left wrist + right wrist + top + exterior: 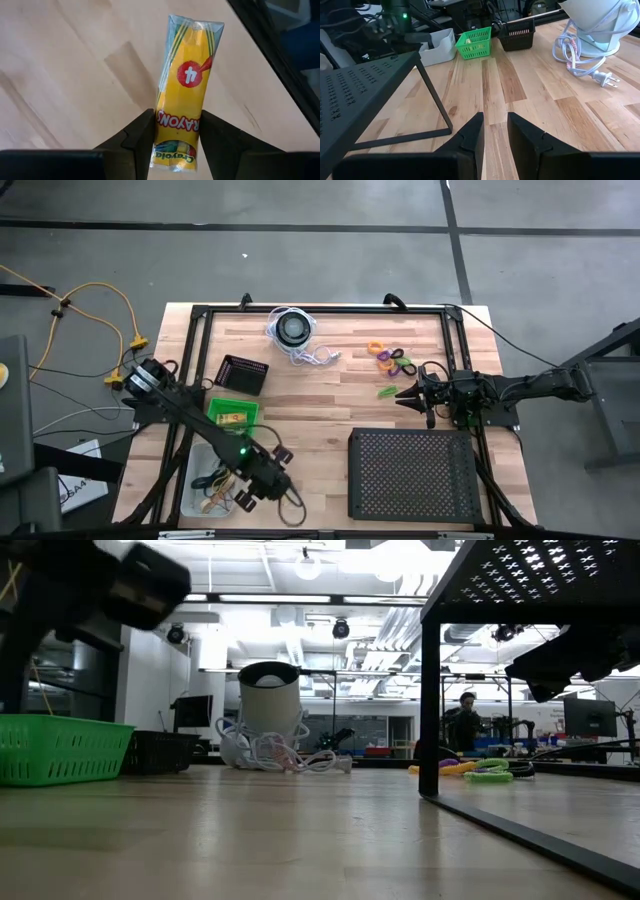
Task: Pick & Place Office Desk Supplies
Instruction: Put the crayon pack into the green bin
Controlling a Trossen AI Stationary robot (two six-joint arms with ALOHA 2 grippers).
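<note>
Clamped between the two dark fingers (137, 145) of the left gripper (176, 145), one crayon packet (186, 85) stands lengthwise away from the fingertips: a flat, glossy plastic sleeve, yellow with green stripes, a red disc with a white "4", and crimped ends. Pale wood-grain worktop (65, 75) lies beyond it. From above, the left gripper (262, 477) hangs just beside one shallow grey bin (205, 480) of coiled cables and cords. One small green mesh basket (233, 413) with a yellowish item inside and one black mesh basket (241, 374) lie farther off.

The right gripper (494, 131) shows two blunt dark fingers parted by a narrow gap with nothing between them, only bare plank beneath. From above, the right gripper (402, 393) points at a green band loop; just past it lies a cluster of small rings (392, 358), orange, purple, green and black, too small to count. One black perforated tray (414, 472) stands raised on thin legs beside this arm. One white round device with coiled cord (293, 330) sits across the worktop.
</note>
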